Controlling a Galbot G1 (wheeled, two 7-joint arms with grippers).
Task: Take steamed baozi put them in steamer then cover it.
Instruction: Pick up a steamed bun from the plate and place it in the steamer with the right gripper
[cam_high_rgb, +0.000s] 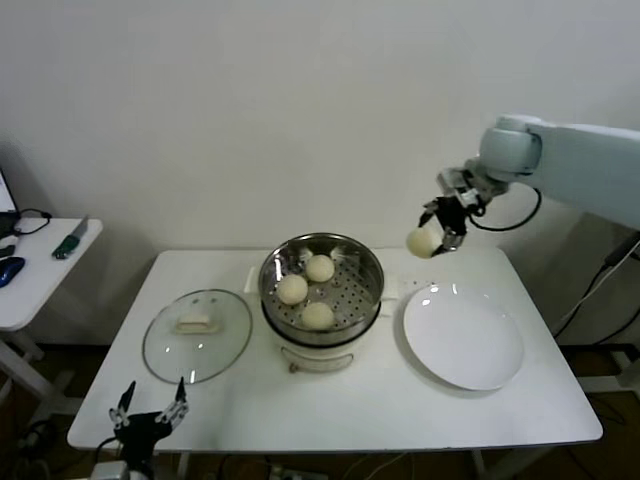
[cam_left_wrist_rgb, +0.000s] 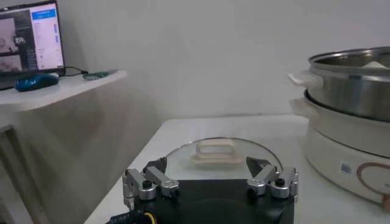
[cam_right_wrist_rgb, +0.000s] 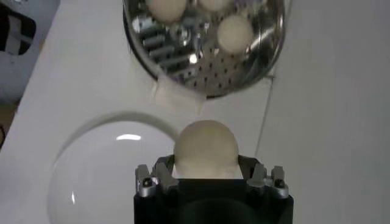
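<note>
On the white table (cam_high_rgb: 400, 410), the steamer (cam_high_rgb: 322, 285) sits at centre with three steamed baozi (cam_high_rgb: 318, 315) inside. At its three o'clock lies the white plate (cam_high_rgb: 463, 335), at nine o'clock the cover (cam_high_rgb: 197, 335), flat on the table. The right gripper (cam_high_rgb: 440, 232), raised at two o'clock, clamps a fourth baozi (cam_high_rgb: 421, 242). The left gripper (cam_high_rgb: 150, 412) hangs spread wide at seven o'clock, holding nothing.

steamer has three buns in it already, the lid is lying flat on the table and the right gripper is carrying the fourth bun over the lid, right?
Not over the lid. In the head view the right gripper holds the fourth bun above the plate's far edge, beside the steamer. The rest holds.
</note>
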